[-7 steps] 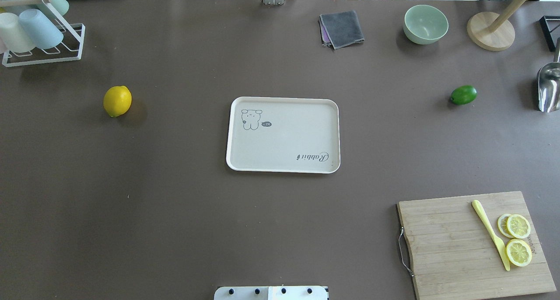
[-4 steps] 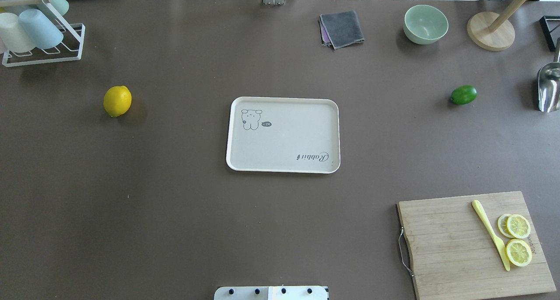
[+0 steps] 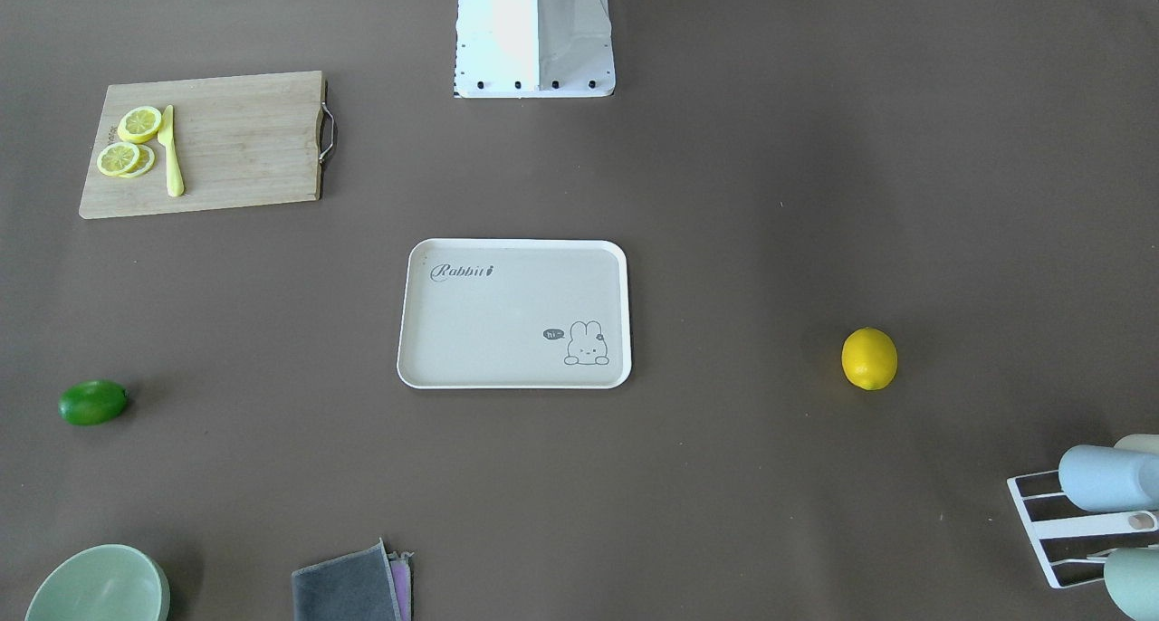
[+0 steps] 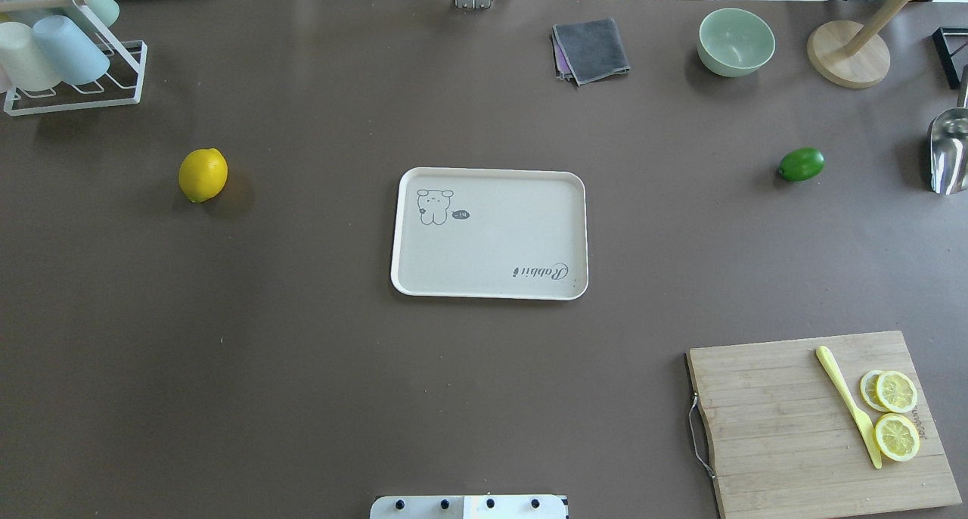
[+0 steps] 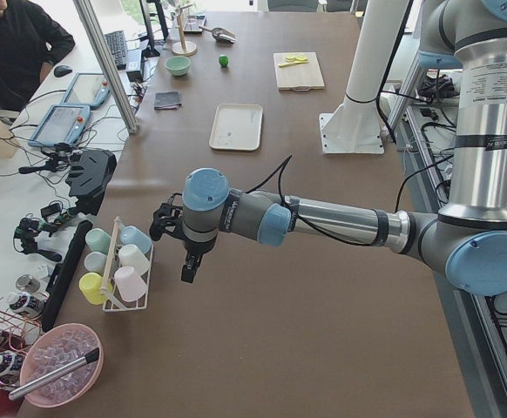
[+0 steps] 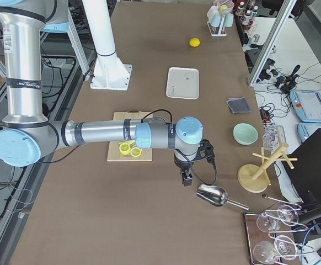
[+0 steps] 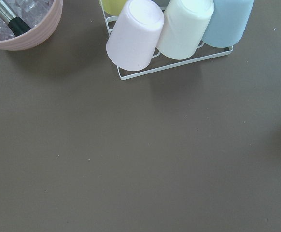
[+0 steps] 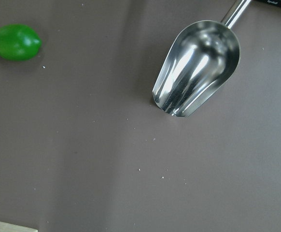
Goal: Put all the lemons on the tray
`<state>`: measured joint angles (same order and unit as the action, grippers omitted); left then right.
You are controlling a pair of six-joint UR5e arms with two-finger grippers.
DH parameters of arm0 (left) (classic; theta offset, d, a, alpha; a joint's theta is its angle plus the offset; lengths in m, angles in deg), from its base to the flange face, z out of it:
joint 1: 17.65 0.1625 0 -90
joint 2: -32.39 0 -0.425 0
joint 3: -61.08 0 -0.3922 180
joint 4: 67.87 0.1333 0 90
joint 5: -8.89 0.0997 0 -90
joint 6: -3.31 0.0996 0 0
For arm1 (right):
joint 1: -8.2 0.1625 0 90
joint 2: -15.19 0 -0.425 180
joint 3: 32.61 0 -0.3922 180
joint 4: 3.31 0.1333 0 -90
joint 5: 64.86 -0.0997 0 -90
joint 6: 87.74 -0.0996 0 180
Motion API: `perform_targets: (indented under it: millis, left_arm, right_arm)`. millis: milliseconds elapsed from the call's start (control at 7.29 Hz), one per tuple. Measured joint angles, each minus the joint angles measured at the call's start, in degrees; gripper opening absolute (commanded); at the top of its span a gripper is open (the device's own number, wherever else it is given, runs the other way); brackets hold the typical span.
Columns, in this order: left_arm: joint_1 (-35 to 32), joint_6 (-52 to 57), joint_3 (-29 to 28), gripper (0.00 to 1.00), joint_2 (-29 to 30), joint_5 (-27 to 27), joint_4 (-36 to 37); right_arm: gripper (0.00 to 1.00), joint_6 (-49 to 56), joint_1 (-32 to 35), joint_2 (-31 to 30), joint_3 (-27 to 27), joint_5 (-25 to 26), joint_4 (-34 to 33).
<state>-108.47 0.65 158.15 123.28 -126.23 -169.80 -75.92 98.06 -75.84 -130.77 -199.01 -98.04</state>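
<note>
Both lemons lie off the tray.
Overhead, you see the yellow lemon and green lemon on the counter, the tray between them. Side views show the left pincer and right pincer; you cannot tell their opening.

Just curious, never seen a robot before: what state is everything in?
tray: no lemon on it.
yellow lemon: lying loose, off the tray.
green lemon: lying loose, off the tray.
mint bowl: upright.
scoop: lying flat.
left gripper: cannot tell.
right gripper: cannot tell.
</note>
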Motion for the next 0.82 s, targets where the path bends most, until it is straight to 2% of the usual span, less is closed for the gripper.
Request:
perform_targets:
  millis: [548,823]
  left_arm:
    - [1.74,-1.59,-5.06,0.98,3.38,0.1,-5.67]
    - [3.97,-7.23,-6.79,0.98,3.71,0.06,-10.86]
  right_arm:
    - [1.0,-10.19,-3.99,4.26,0.48,-0.31,1.29]
    - [1.0,-17.16,-8.06,5.68,2.04,-0.52,6.44]
